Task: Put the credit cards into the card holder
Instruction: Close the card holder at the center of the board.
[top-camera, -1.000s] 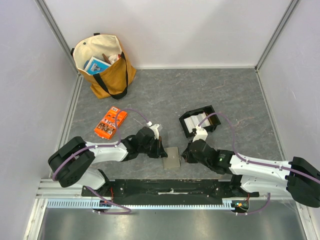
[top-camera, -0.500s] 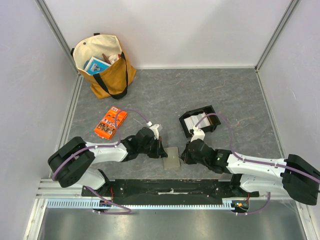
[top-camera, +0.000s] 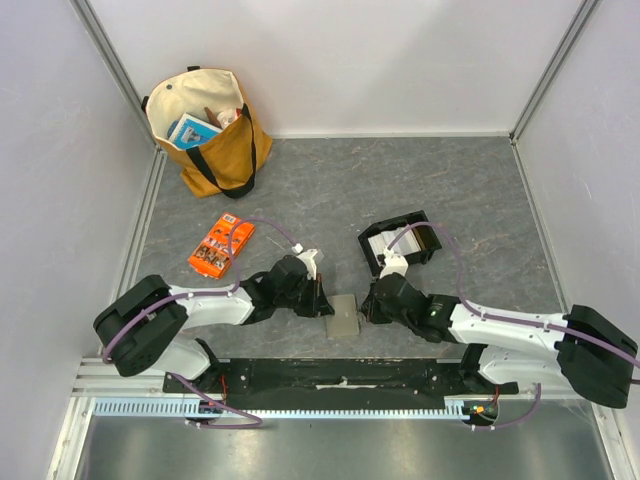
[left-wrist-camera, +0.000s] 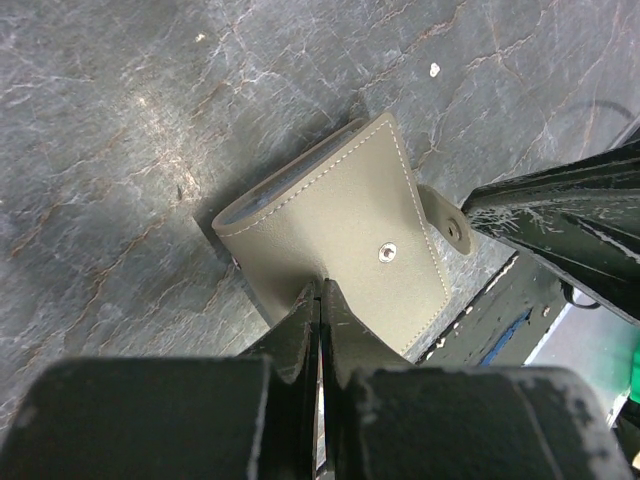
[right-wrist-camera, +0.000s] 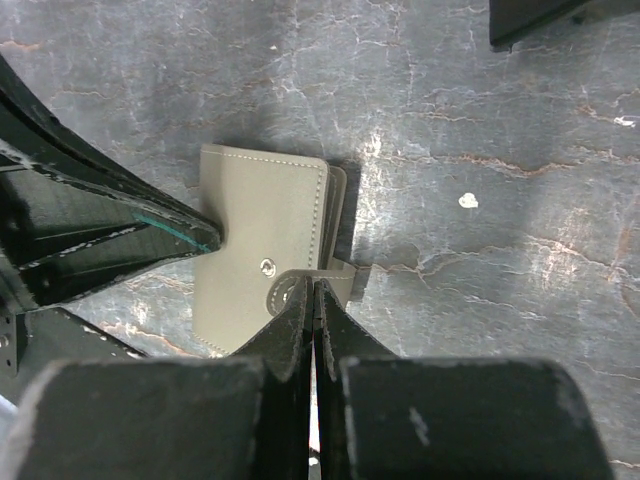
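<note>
- The card holder lies flat on the grey table, low in the middle of the overhead view, between the two grippers. It is folded, with its snap stud facing up.
- Its strap tab sticks out to the side, off the stud, so the clasp looks undone. The cover itself has not been opened.
- The left gripper has its jaws pressed fully together, tips on the holder's near edge. It seems to pin the holder down rather than grasp it.
- The right gripper also has its jaws fully together, tips right at the strap tab. Whether the tab is pinched between them cannot be told.
- The credit cards show as pale slabs in the black tray, right of centre, above the right gripper and apart from the holder.
- No card shows in either gripper or on the holder.
- Judged from this, the task is at an early stage: opening the holder is in hand, and every card is left to move.
</note>
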